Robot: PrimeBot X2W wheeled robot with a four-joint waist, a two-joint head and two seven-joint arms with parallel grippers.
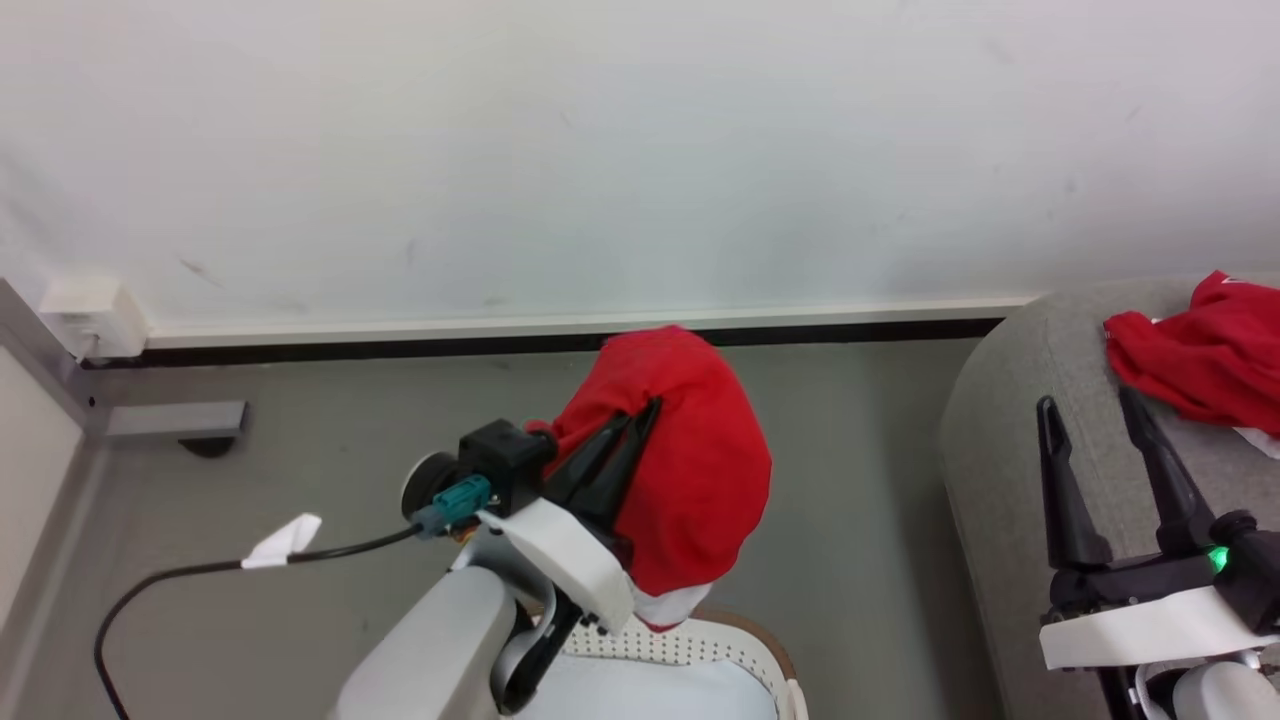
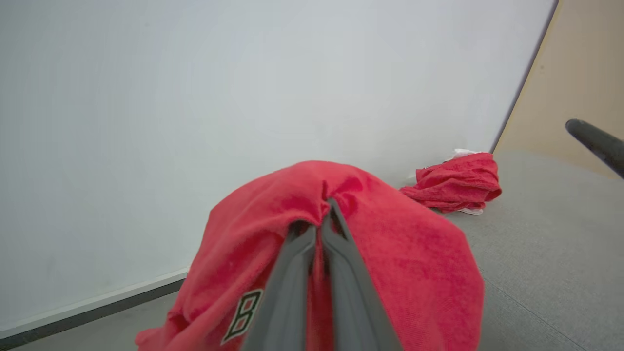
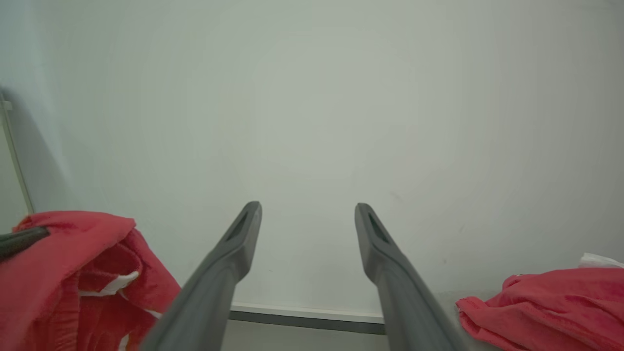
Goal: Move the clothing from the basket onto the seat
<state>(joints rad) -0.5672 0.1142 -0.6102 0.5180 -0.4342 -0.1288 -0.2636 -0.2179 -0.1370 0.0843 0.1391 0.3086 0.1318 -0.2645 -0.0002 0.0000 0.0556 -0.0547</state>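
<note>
aloft, red garment pinched in and draped over the left pincer, above the basket; right pincer spread, empty.

Dark left pincer, grey forearm, teal connector

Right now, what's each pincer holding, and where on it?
Left pincer pinches a bunched fold of the soft red sports garment; right pincer open, empty.

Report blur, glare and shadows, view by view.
Head view: even soft light, sharp, no glare. Left wrist view: garment fairly sharp, left gripper softer toward the lens. Right wrist view: wall shaded along its left edge.
</note>
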